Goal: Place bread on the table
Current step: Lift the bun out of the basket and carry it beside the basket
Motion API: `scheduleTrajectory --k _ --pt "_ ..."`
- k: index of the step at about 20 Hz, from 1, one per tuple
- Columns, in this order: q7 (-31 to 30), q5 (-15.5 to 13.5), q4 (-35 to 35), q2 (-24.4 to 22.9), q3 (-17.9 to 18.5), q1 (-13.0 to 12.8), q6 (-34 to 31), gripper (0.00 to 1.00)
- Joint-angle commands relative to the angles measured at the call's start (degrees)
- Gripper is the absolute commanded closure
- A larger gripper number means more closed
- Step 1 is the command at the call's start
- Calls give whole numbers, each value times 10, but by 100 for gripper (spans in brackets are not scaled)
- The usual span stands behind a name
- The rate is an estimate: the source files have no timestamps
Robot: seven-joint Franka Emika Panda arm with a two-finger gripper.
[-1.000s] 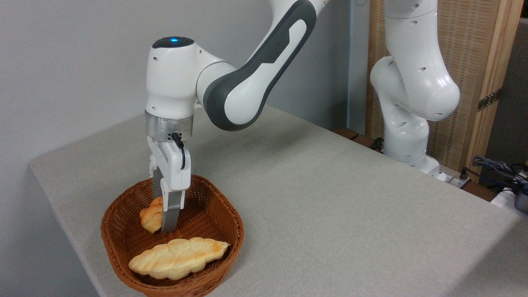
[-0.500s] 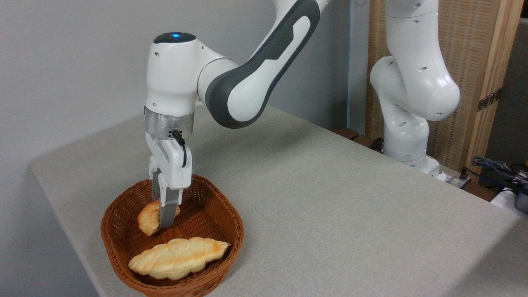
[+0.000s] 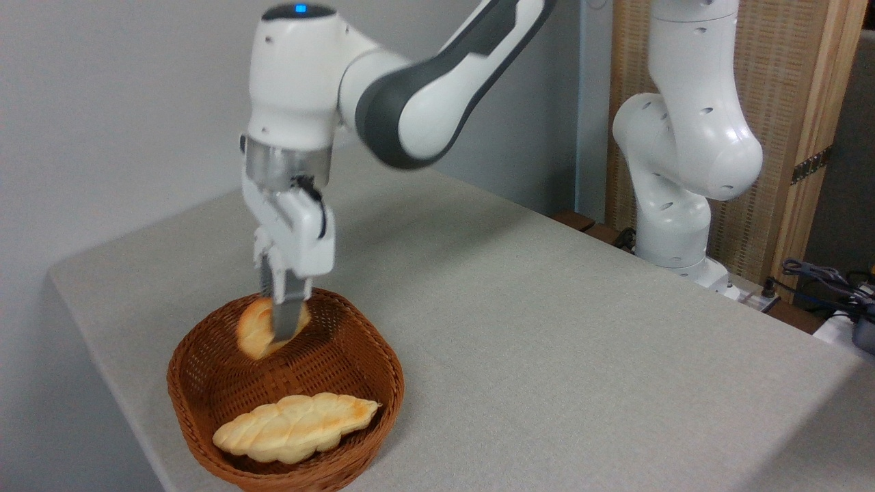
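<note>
Grey wall behind, woven panel with a wooden frame at right rear. Light grey fabric-textured worktop (image 3: 519,328) with rounded corners fills most of the view. Brown wicker basket (image 3: 355,417) stands near the worktop's front left edge. Inside it, at the front, lies a long pale braided loaf (image 3: 295,427), flat on the basket floor.

Arm reaches down from upper centre, wrist pointing downward over the basket's rear half. Gripper (image 3: 281,321) is closed narrowly onto the bread (image 3: 254,328), a small orange-golden bun, one grey finger lying across its front face. Bread hangs clear of the basket floor, at about rim level, above the rear left of the basket, well apart from the loaf. Bread is not on the worktop. Slight motion blur on the gripper.

Cables lie at the far right edge.
</note>
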Motion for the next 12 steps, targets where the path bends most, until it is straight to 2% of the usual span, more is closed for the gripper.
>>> scheduleTrajectory --k 1,4,7,8,9,11,12 --pt "38 -11 -16 -95 22 -1 -141 82" --pt "88 -11 -57 -151 41 -2 -190 75" --pt "109 -11 -105 -170 47 -18 -192 44" --pt "108 -11 -113 -170 47 -30 -192 25" --pt "109 -9 -122 -169 47 -39 -192 24" --pt "108 -8 -141 -167 47 -57 -190 11" --pt "107 -8 -148 -165 47 -66 -190 10"
